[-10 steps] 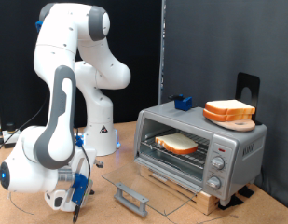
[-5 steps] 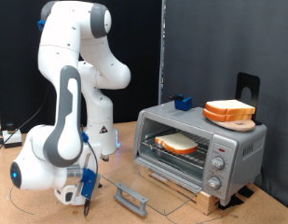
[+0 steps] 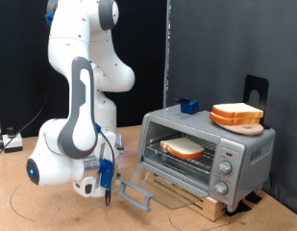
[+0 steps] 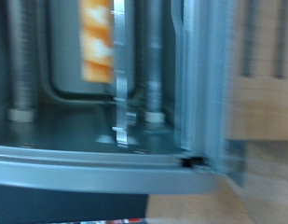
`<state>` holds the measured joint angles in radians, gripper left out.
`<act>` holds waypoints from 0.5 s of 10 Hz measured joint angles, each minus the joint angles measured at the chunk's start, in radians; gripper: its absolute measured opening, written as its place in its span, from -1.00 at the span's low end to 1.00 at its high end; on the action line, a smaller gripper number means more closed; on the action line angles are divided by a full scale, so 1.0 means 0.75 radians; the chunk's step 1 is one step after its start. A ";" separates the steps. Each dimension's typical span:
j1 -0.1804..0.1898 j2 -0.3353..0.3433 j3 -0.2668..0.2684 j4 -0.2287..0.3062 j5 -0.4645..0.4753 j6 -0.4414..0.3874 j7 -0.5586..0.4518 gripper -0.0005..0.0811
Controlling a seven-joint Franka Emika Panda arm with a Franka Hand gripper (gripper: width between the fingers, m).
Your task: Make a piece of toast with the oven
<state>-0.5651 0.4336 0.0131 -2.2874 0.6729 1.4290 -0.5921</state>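
The oven (image 3: pixel 208 154) stands at the exterior view's right, its glass door (image 3: pixel 172 191) tilted partly up. The piece of toast (image 3: pixel 184 147) lies on the wire rack inside. My gripper (image 3: pixel 104 185) hangs low over the table, just to the exterior view's left of the door's grey bar handle (image 3: pixel 136 196) and touching it, with nothing seen between its fingers. The wrist view is blurred. It shows the oven's front edge (image 4: pixel 125 177) close up and an orange and cream patch (image 4: pixel 97 37) behind it. No fingertips show there.
A stack of bread slices (image 3: pixel 235 115) on a wooden board and a small blue object (image 3: pixel 190 104) sit on the oven's top. Two knobs (image 3: pixel 224 169) line its right panel. A black curtain hangs behind. The wooden table (image 3: pixel 33 207) spreads to the exterior view's left.
The arm has swung towards the exterior view's right. My gripper has moved from the table's left part to the open door's handle.
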 joint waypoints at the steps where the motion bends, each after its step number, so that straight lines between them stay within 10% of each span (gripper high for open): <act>1: -0.014 -0.025 0.000 0.000 0.029 -0.077 -0.014 0.98; 5: -0.023 -0.137 0.022 -0.010 0.107 -0.246 -0.022 0.98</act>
<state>-0.5824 0.3312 0.0299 -2.2946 0.7529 1.2442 -0.6089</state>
